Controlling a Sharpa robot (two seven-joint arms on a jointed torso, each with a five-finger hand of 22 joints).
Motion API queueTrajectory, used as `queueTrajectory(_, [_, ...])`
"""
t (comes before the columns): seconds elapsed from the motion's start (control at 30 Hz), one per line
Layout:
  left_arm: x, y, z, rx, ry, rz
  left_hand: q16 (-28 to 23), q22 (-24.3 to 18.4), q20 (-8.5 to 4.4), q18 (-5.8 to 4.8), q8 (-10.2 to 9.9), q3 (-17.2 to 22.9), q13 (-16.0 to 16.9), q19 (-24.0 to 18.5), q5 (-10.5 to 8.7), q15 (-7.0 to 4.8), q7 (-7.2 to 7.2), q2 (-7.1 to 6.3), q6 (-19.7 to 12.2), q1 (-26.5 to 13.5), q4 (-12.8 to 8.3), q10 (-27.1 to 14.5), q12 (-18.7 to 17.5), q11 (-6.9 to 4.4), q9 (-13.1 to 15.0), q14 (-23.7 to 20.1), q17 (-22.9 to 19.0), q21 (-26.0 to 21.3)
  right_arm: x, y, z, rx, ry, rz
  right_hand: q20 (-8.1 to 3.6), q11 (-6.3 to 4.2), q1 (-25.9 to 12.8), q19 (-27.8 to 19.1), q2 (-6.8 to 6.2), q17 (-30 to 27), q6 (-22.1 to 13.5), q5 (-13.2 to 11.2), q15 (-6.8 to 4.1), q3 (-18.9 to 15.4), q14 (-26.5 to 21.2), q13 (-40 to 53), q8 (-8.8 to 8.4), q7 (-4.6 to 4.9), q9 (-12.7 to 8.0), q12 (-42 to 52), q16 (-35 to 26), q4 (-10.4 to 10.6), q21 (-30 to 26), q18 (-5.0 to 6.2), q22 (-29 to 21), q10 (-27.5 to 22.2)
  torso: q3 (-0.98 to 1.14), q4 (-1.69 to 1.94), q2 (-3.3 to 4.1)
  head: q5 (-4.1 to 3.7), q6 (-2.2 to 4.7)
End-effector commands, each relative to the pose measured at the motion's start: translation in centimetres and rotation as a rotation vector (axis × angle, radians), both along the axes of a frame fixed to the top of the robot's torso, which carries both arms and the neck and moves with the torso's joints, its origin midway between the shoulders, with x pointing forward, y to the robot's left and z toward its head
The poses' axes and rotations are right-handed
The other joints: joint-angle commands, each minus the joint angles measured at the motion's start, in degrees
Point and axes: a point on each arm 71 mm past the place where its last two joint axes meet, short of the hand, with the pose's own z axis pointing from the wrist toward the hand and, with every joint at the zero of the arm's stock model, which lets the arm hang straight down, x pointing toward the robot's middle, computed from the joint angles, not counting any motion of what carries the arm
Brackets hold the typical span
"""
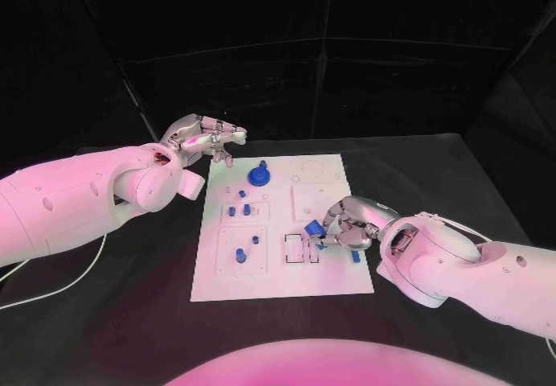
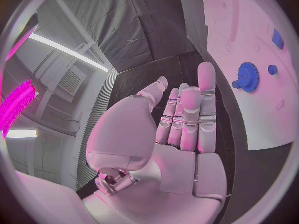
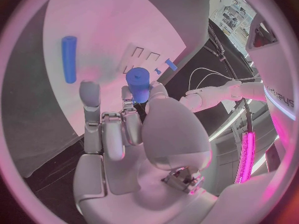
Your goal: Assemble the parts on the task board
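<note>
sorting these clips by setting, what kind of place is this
Most likely a robotics lab test cell: a black table closed in by dark curtained walls, a white task board with small blue parts such as a blue gear, and strip lights in the left wrist view.

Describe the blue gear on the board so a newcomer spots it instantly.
Start at the white task board mid-table and go to its far edge, near the left robot hand. The blue gear stands there: round and toothed, the broadest blue piece, unlike the small slim parts nearer the robot.
</note>
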Motion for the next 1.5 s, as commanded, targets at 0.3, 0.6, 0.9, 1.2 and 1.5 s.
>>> queueTrajectory(0.3, [-0.1, -0.3, 0.2, -0.012, -0.006, -0.018, -0.16, -0.12, 0.23, 1.13, 0.2, -0.27, 0.1, 0.16, -0.15, -0.14, 0.04, 0.34, -0.46, -0.44, 0.21, -0.32, 0.39, -0.03, -0.06, -0.44, -0.05, -0.28, 0.1, 2.8, -0.8, -0.007, 0.086, 0.071, -0.29, -0.42, -2.73, 0.15, 1.76, 8.66, 1.54, -4.9, -0.48, -1.7, 4.77, 1.12, -0.02, -0.24, 0.42, -0.7, 0.18, 0.71, 0.36, -1.03, 0.2, -0.12, -0.03, 0.03, 0.06, 1.0, -0.21])
queueTrajectory(0.6, [-0.2, -0.2, 0.2, -0.012, -0.006, -0.019, -0.14, -0.13, 0.23, 1.13, 0.22, -0.25, 0.1, 0.16, -0.15, -0.14, 0.03, 0.4, -0.46, -0.39, 0.21, -0.34, 0.42, -0.05, -0.05, -0.44, -0.05, -0.29, 0.3, 3.7, -1.1, -0.028, 0.111, 0.074, -0.71, -0.99, -5.32, 0.45, 2.98, 9.12, 2.96, -10.54, -0.95, -3.68, 4.87, 1.4, 0.5, -0.91, 1.42, -0.83, 0.32, 0.71, 0.55, -1.1, 0.65, 0.19, 0.05, 0.01, 0.05, 1.27, -0.32])
queueTrajectory(0.9, [-0.2, -0.2, 0.2, -0.014, -0.006, -0.022, -0.12, -0.2, 0.22, 1.15, 0.28, -0.15, 0.13, 0.21, -0.15, -0.18, -0.01, 0.66, -0.48, -0.1, 0.18, -0.44, 0.55, -0.09, -0.05, -0.46, -0.09, -0.37, 0.5, 3.6, -1.4, -0.049, 0.12, 0.06, -0.86, -1.19, -6.15, 0.52, 3.52, 9.22, 3.43, -12.45, -1.12, -4.51, 4.89, 1.26, 0.79, -1.15, 1.97, -1.09, 0.33, 0.74, 0.59, -1.11, 0.78, 0.18, 0.01, -0.09, 0.06, 1.36, -0.37])
queueTrajectory(1.2, [-0.2, -0.2, 0.2, -0.013, -0.004, -0.023, -0.12, -0.21, 0.22, 1.15, 0.29, -0.13, 0.13, 0.22, -0.15, -0.18, -0.02, 0.68, -0.49, -0.05, 0.16, -0.46, 0.57, -0.1, -0.05, -0.47, -0.12, -0.38, 0.6, 3.5, -1.5, -0.07, 0.117, 0.043, -0.96, -1.31, -6.82, 0.49, 3.51, 9.12, 3.58, -13.25, -1.23, -5.27, 4.86, 0.92, 0.93, -1.27, 2.34, -1.44, 0.28, 0.75, 0.53, -1.1, 0.69, 0.04, 0.04, 0.01, 0.04, 1.36, -0.49])
queueTrajectory(1.5, [-0.2, -0.2, 0.2, -0.013, -0.005, -0.02, -0.12, -0.24, 0.21, 1.15, 0.31, -0.09, 0.14, 0.24, -0.15, -0.19, -0.03, 0.73, -0.51, 0.09, 0.11, -0.5, 0.62, -0.11, -0.05, -0.47, -0.14, -0.41, 0.8, 3.6, -1.4, -0.053, 0.1, 0.034, -1.18, -1.47, -11.08, 0.49, 2.36, 8.63, 3.54, -25.72, -1.4, -8.98, 4.75, 0.87, 1.18, -1.44, 3.67, -1.94, 0.02, 0.83, 0.26, -1.11, 0.49, 0.02, -0.01, -0.04, 0.02, 1.4, -0.49])
